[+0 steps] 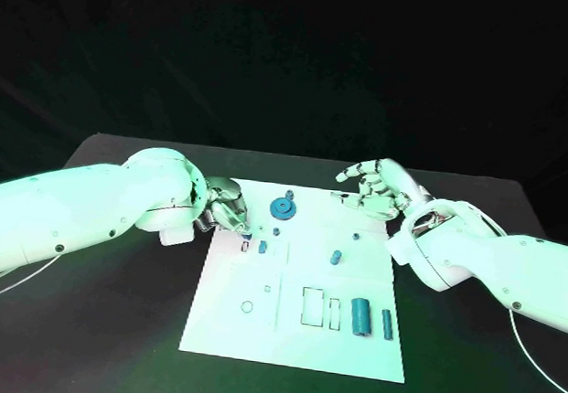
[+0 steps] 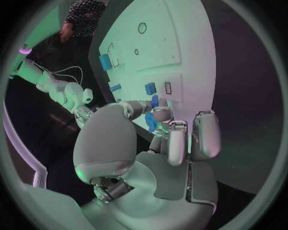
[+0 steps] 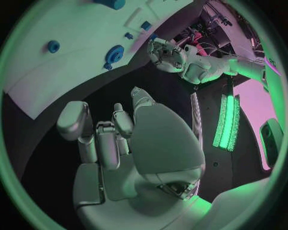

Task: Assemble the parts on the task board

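Currently left hand (image 1: pixel 226 206) pinches a small blue part (image 2: pixel 151 125) at the task board (image 1: pixel 234 326) left edge; right hand (image 1: pixel 380 190) hovers empty, fingers spread, farther off.

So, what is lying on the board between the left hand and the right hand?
In the head view, a round blue part sits on the task board between the left hand and the right hand; a few small blue parts also lie in that stretch.

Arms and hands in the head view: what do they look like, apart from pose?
Both arms are smooth white shells with rounded, bulbous wrist housings. The left hand and right hand are silver, many-fingered, with segmented metallic fingers. A thin pale cable loops beside each forearm near the picture's lower edges. I can make out no markings.
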Motion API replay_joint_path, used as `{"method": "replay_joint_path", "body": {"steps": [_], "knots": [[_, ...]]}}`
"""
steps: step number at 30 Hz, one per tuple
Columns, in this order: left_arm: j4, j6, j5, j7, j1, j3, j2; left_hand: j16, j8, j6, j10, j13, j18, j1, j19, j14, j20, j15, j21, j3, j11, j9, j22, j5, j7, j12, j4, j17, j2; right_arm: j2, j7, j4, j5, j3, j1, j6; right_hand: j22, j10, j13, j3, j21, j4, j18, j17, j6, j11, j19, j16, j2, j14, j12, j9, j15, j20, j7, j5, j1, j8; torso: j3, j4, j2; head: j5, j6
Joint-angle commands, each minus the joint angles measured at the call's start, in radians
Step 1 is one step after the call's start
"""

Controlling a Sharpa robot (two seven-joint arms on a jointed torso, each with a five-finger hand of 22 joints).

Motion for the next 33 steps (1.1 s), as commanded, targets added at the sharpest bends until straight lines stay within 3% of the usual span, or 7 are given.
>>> {"method": "replay_joint_path", "body": {"steps": [1,17,24,33], "knots": [[-0.001,0.036,-0.039,0.005,-0.003,-0.003,0.006,0.004,0.004,0.021,0.008,0.002,-0.016,0.003,0.009,0.106,-0.001,-0.008,0.005,0.147,-0.001,0.127,0.002,0.006,-0.014,0.004,-0.144,0.263,0.01,0.001,0.01,0.0,-0.001,0.0,-0.001,0.01,0.0,-0.004,-0.001,0.004,-0.005,-0.001,0.011,0.138,-0.004,-0.002,-0.001,-0.004,-0.007,0.074,0.001,-0.001,-0.005,-0.002,-0.002,0.004,-0.005,0.005,0.0002,-0.0007,0.001,0.001,-0.003],[-0.027,0.057,-0.045,-0.013,-0.012,-0.01,0.022,0.004,0.005,0.023,0.011,0.004,-0.016,-0.001,0.011,0.106,-0.002,-0.009,0.007,0.151,-0.001,0.127,0.005,0.008,-0.014,0.005,-0.145,0.263,0.009,0.001,0.007,0.005,0.005,0.0,-0.001,0.01,-0.001,-0.003,-0.001,0.006,-0.007,0.0,0.012,0.139,-0.004,-0.002,-0.002,-0.004,-0.008,0.074,0.001,-0.002,-0.005,-0.002,-0.002,0.004,-0.006,0.006,0.0026,-0.0001,0.001,0.0,-0.01],[-0.031,0.067,-0.053,-0.016,-0.013,-0.012,0.027,0.004,0.006,0.025,0.013,0.005,-0.016,-0.003,0.012,0.106,-0.002,-0.009,0.007,0.153,-0.001,0.128,0.005,0.01,-0.014,0.006,-0.146,0.263,0.008,0.0,0.007,0.006,0.008,0.0,-0.001,0.009,-0.001,-0.003,-0.001,0.006,-0.007,0.0,0.012,0.139,-0.004,-0.002,-0.002,-0.004,-0.008,0.074,0.001,-0.002,-0.005,-0.002,-0.002,0.004,-0.006,0.006,0.0011,-0.0015,0.001,0.003,-0.012],[-0.034,0.081,-0.065,-0.021,-0.016,-0.014,0.029,0.004,0.007,0.026,0.013,0.003,-0.017,-0.007,0.012,0.106,-0.002,-0.009,0.008,0.156,-0.002,0.129,0.006,0.013,-0.015,0.005,-0.147,0.263,0.007,-0.002,0.007,0.008,0.008,0.0,-0.001,0.008,-0.001,-0.003,-0.001,0.006,-0.007,0.0,0.012,0.139,-0.004,-0.002,-0.002,-0.004,-0.008,0.074,0.001,-0.002,-0.005,-0.002,-0.002,0.004,-0.006,0.006,0.0018,-0.0004,0.0,0.001,-0.013]]}}
